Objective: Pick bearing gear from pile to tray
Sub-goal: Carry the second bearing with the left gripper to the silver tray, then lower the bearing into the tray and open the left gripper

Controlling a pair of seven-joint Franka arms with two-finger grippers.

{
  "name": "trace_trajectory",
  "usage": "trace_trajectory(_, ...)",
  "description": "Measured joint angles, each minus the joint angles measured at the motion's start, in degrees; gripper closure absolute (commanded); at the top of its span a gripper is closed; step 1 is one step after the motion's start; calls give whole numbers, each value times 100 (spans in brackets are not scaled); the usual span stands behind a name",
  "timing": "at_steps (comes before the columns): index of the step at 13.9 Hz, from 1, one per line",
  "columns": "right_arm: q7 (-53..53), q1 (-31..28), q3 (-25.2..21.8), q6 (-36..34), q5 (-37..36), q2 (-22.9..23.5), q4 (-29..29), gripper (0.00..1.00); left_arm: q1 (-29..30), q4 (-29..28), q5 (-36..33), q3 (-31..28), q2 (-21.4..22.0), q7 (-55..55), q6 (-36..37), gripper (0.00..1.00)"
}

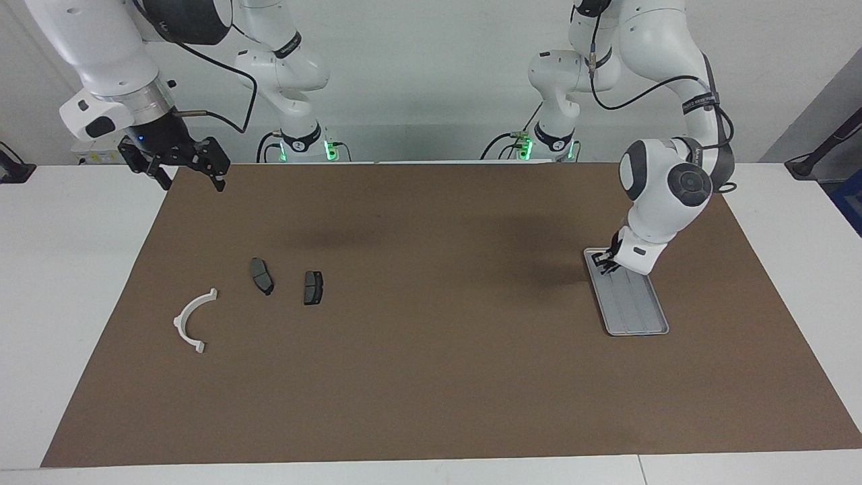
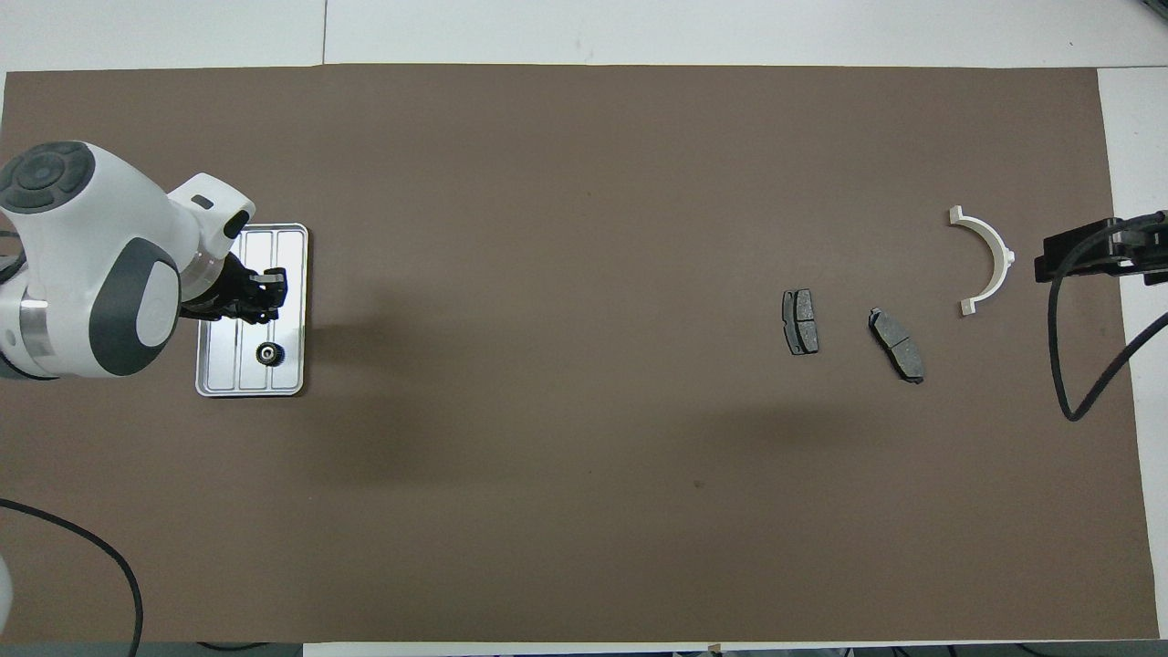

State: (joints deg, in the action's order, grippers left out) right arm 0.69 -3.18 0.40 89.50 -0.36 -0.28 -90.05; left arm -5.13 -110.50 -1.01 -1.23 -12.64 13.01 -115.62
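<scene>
Bearing gear and tray, read from the robots' end outward. Lowest in the tray in the overhead view, at middle left of that frame, the bearing gear (image 2: pixel 267 353) lies flat on the tray (image 2: pixel 290 274), just inside its nearer end. It is a small dark toothed disc with a pale bore facing up, so its axis stands upright and it has no long axis to align to. Expect it to be light, rigid and hard, and apt to roll if set on edge. You would best pinch it across the toothed rim from above. The tray's own long axis runs up the frame, away from the robots. In the facing view the gear is hidden by the arm. Just above the gear in the overhead frame, the left gripper (image 2: pixel 263 294) hangs low over the tray, fingertips a little apart. You cannot tell whether a part is pinched between them. At middle right of the overhead frame lie the pile's leftovers, two brake pads (image 2: pixel 800 321) and, higher, the white arc piece (image 2: pixel 985 260). No gear shows among them. At the right edge the right gripper (image 1: pixel 190 176) waits, jaws apart and empty.
</scene>
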Motion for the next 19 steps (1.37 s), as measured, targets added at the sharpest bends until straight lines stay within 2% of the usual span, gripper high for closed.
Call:
trace_trajectory(6,0,0,0,0,0,-10,0,1,587,-835,0,13,173,-496,-1109,100)
trace_trajectory(11,0,0,0,0,0,-20,0,1,907,-929,39,20,198,-670,-1182,100)
trace_trajectory(19,-1,0,0,0,0,-20,-2,1,914,-1333,147,97,199,-670,-1747,100)
